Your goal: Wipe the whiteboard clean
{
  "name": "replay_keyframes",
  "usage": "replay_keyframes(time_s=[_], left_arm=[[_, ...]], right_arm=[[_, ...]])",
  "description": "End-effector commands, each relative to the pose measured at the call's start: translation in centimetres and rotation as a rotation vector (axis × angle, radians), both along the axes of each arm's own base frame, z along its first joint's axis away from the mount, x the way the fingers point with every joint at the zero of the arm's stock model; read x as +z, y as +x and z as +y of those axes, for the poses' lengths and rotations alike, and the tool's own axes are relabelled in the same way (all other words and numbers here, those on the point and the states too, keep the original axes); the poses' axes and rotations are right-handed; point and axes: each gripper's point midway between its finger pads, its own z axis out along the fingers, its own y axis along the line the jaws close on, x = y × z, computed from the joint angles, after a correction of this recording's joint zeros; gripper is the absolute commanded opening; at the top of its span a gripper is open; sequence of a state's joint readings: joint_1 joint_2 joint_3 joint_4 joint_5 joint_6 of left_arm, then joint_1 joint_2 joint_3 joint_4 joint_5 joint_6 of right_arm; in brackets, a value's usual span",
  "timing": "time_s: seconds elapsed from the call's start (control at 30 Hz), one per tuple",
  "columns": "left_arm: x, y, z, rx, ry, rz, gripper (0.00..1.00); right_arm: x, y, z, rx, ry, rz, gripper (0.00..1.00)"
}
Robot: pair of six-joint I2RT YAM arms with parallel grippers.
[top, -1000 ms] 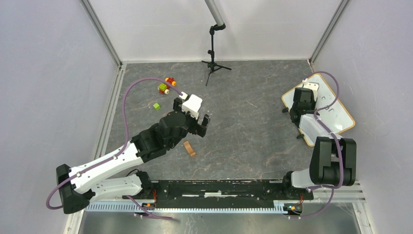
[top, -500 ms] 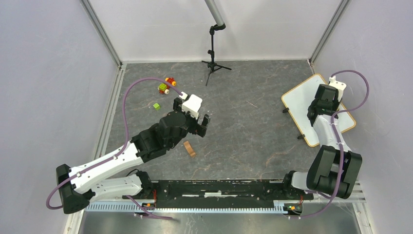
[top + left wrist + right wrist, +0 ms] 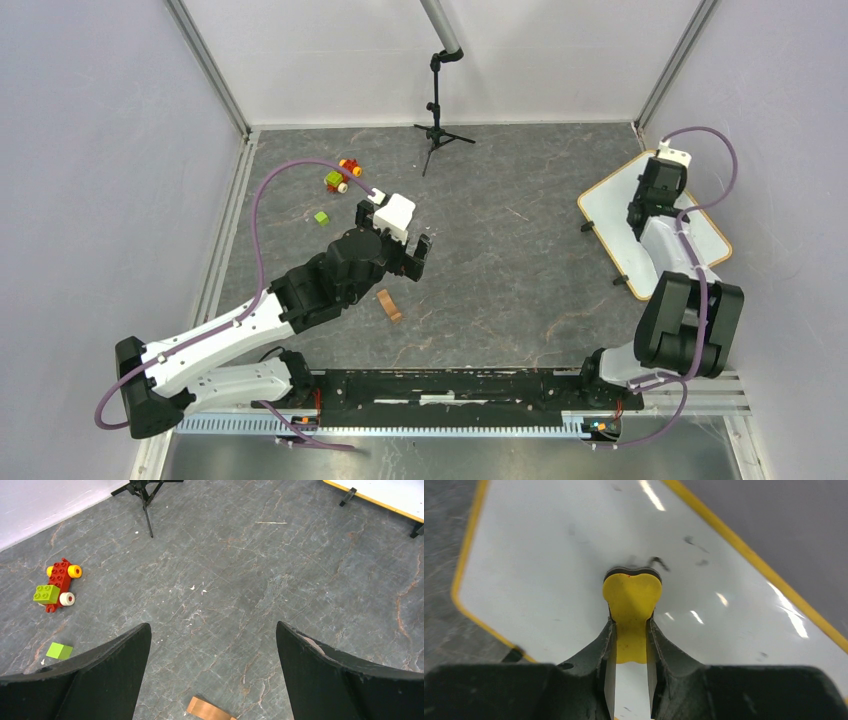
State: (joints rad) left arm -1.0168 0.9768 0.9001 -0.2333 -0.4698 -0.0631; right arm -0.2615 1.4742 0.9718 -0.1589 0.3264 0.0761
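Note:
The whiteboard lies tilted at the far right of the floor, tan-framed; in the right wrist view it bears a few faint dark marks. My right gripper is over the board's far part, shut on a yellow eraser whose dark felt edge presses on the board beside a dark stroke. My left gripper hangs open and empty over the middle of the floor; in the left wrist view its fingers stand wide apart.
A tan wooden block lies below the left gripper. A red and green toy car and a green cube lie at the far left. A black tripod stands at the back. The board's corner shows in the left wrist view.
My right gripper has swept with the eraser from the board's left part across to the right and then a little way toward its far edge. The left arm has not moved.

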Motion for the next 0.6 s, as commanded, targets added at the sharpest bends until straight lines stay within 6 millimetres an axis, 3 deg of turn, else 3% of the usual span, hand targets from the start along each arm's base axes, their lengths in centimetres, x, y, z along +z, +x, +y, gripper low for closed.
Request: replay_keyframes(time_s=[0.0,0.13,0.27,0.4,0.57], left_arm=[[2.1,0.2,-0.2,0.015,-0.057,-0.026,1.00],[2.3,0.1,-0.4,0.005,-0.070,-0.022,1.00],[2.4,-0.2,-0.6,-0.010,-0.084,-0.016,1.00],[2.5,-0.5,-0.8,-0.023,-0.093,-0.011,1.00],[2.5,-1.3,-1.4,-0.051,-0.090,-0.014,1.00]], right_arm=[[0.4,0.9,1.6,0.055,0.063,-0.018,0.20],[3.1,-1.2,0.1,-0.017,-0.017,-0.046,0.20],[5.4,-4.9,-2.5,-0.154,-0.085,-0.102,0.20],[5.9,-9.0,-4.3,-0.288,-0.113,-0.158,0.22],[4.7,-11.4,-5.3,-0.346,-0.094,-0.178,0.22]])
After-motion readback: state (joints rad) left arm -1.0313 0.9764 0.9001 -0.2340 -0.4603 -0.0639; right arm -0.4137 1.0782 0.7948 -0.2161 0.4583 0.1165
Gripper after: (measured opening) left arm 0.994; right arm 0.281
